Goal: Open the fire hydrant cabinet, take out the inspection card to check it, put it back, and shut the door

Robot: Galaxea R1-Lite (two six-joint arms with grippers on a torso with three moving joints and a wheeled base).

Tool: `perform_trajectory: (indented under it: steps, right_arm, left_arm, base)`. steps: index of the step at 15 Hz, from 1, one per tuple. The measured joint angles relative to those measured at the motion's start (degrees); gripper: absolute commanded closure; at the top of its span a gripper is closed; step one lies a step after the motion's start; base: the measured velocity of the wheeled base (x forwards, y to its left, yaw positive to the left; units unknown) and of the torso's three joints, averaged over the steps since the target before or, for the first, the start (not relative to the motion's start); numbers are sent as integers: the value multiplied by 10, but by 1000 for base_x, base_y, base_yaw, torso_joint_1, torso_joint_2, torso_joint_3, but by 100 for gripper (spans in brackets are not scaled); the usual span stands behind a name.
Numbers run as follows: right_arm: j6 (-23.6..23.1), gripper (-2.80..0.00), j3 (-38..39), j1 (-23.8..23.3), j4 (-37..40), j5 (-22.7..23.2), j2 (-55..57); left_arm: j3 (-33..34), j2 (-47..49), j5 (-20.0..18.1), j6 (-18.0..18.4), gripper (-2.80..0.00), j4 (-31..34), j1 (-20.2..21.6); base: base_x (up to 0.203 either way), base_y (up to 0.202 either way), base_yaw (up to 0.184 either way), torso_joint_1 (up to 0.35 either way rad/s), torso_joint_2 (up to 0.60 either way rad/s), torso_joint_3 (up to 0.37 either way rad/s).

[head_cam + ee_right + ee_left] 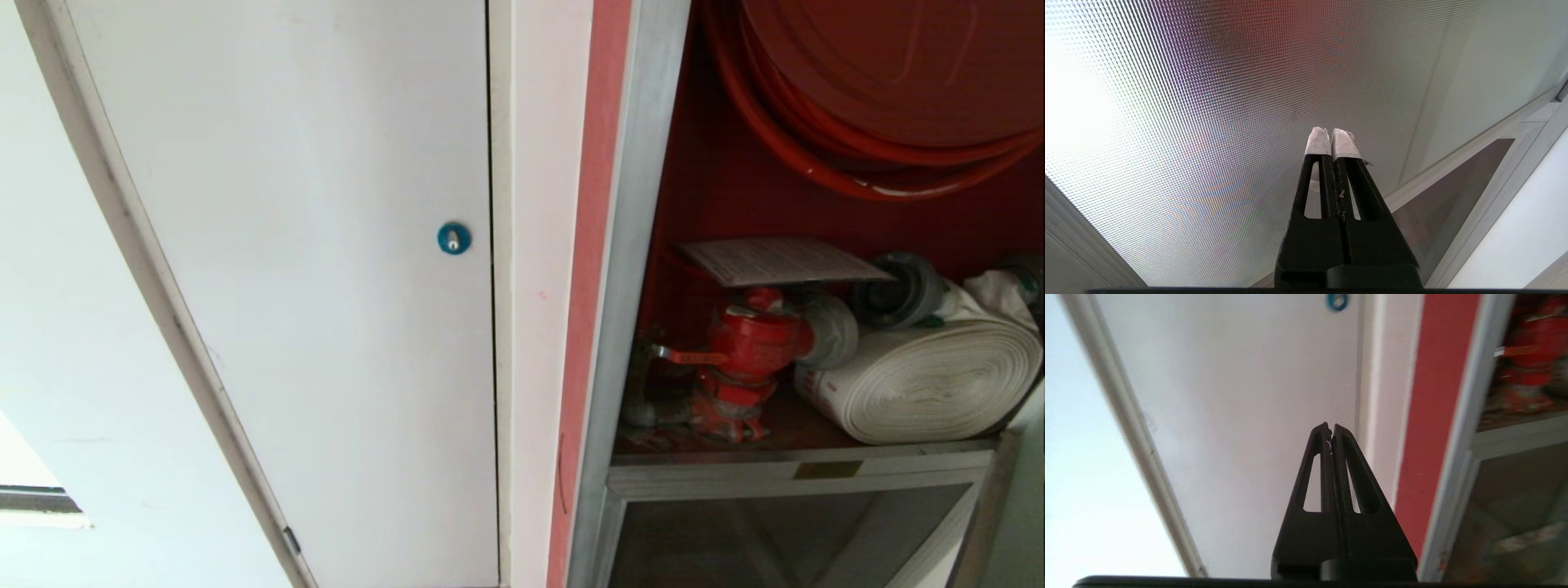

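The fire hydrant cabinet [629,286] stands open, its red interior showing in the head view. The inspection card [780,260], a whitish printed sheet, lies flat on top of the red valve [755,343], beside the white rolled hose [922,376] and under the red hose reel [882,73]. Neither arm shows in the head view. My left gripper [1329,426] is shut and empty, pointing at the white door beside the cabinet's silver frame [1470,416]. My right gripper [1329,130], with white-taped tips, is shut and empty before a dimpled glass panel [1208,102] in a silver frame; I cannot tell whether this is the door.
Left of the cabinet is a plain white door [310,286] with a blue round lock [453,238]. A red strip [584,327] runs between them. Below the cabinet shelf sits a smaller glass door [775,539].
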Motion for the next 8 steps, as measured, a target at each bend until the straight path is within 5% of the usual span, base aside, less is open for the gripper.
perform_trajectory:
  steps: [4,8]
  right_arm:
    - [0,0,0,0,0,0,0]
    - [0,0,0,0,0,0,0]
  left_arm:
    - [46,-20,100,49,0,-1,0]
    - [51,-23,116,54,0,44,0]
  base:
    - [0,0,0,0,0,0]
    - [0,0,0,0,0,0]
